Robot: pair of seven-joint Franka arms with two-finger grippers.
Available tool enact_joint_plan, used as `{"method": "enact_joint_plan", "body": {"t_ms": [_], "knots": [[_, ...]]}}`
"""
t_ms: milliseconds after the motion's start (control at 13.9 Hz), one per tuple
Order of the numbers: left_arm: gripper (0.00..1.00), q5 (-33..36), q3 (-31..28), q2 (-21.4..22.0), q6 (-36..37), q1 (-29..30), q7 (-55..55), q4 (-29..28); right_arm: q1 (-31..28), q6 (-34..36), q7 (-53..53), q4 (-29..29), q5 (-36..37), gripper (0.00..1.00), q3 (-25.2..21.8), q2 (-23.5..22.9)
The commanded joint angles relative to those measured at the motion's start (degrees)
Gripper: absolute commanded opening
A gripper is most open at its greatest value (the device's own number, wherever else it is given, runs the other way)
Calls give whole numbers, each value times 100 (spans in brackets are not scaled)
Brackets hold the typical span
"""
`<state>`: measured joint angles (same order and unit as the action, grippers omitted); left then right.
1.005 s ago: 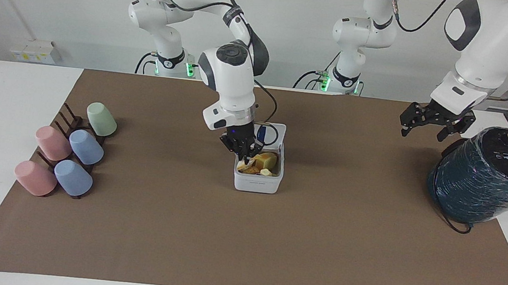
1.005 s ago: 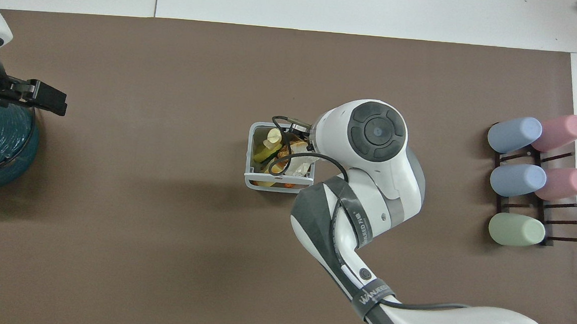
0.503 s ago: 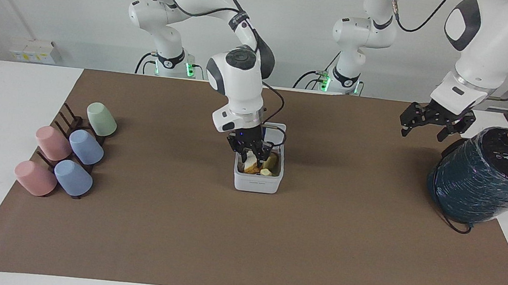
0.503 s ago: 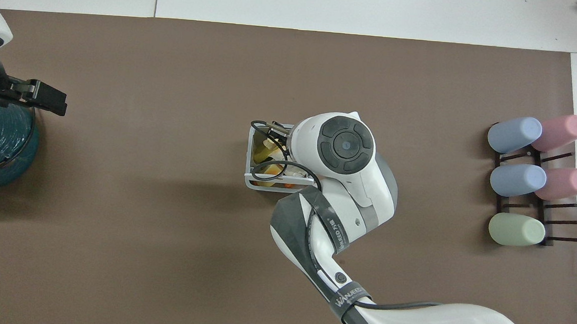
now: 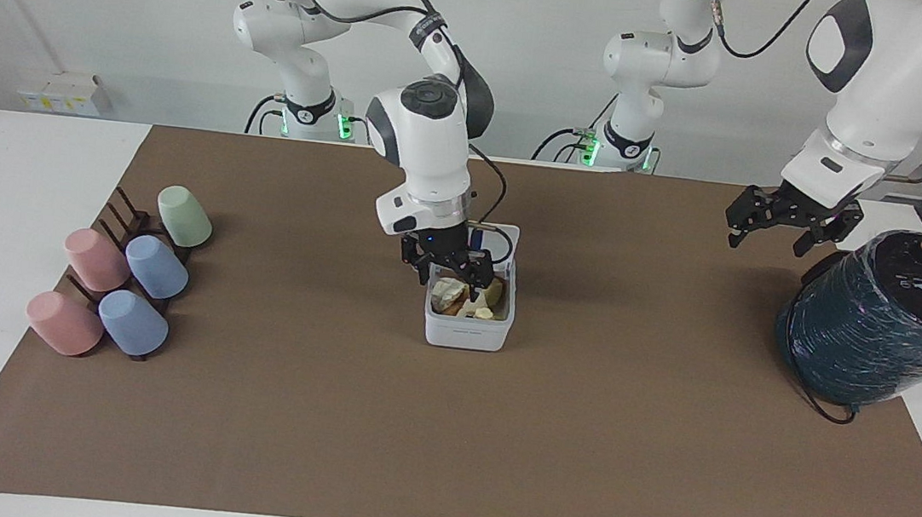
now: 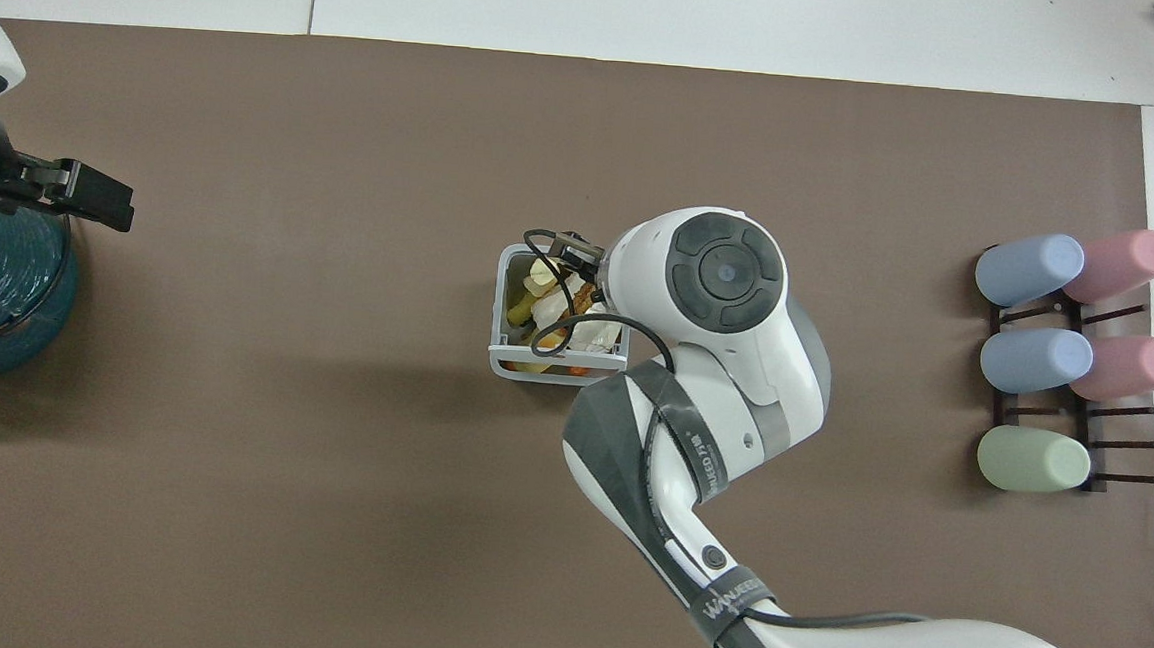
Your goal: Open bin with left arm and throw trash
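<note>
Landmark: the bin (image 5: 467, 328) is sitting mid-mat with its lid standing open on the edge nearer the robots; every place below is being given relative to it.

Change: a second ago the right gripper (image 5: 452, 273) was pinched shut on a pale scrap just above the bin; now its fingers are spreading wide and it is lifting just above the rim; nothing is hanging between them.

Trash: the scrap (image 5: 449, 291) it was carrying is now lying loose in the bin among the other yellowish and cream pieces; in the overhead view the pile (image 6: 550, 307) is showing inside the bin walls, partly hidden by the right arm's wrist.

Right gripper: fully parted, empty, hovering over the open bin; a dark cable is looping beside it over the bin's nearer edge.

Left gripper: the left gripper (image 5: 790, 225) is waiting well away from the bin, toward the left arm's end of the table, above the mat just beside the dark teal cylinder (image 5: 883, 320); its fingers are standing open with nothing in them, as they were a second ago.

Elsewhere: the cups (image 5: 125, 275) on their rack are resting unmoved, well apart from the bin toward the right arm's end.

Meaning: judging by this, the drop is being completed; no scraps are showing on the mat around the bin, so the throwing step is looking finished, with only the right arm's withdrawal left.
</note>
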<state>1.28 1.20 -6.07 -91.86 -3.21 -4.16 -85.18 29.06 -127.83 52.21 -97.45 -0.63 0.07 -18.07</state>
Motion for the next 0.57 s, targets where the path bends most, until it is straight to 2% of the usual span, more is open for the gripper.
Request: {"method": "enact_joint_plan", "body": {"t_ms": [0,144,287,431,503], "knots": [[100,153,3,194,-95,-4,29,-236,-583,302,-1094,-414,37,100,45,583],[100,153,3,194,-95,-4,29,-236,-830,512,-1668,-748,37,100,45,1022],[100,153,3,194,-95,-4,29,-236,-1146,881,-2064,-1178,37,100,45,1654],[100,153,3,194,-95,-4,29,-236,-1681,1320,-2747,-1487,37,100,45,2200],[100,153,3,194,-95,-4,29,-236,-1945,1531,-3143,-1479,37,100,45,2315]]}}
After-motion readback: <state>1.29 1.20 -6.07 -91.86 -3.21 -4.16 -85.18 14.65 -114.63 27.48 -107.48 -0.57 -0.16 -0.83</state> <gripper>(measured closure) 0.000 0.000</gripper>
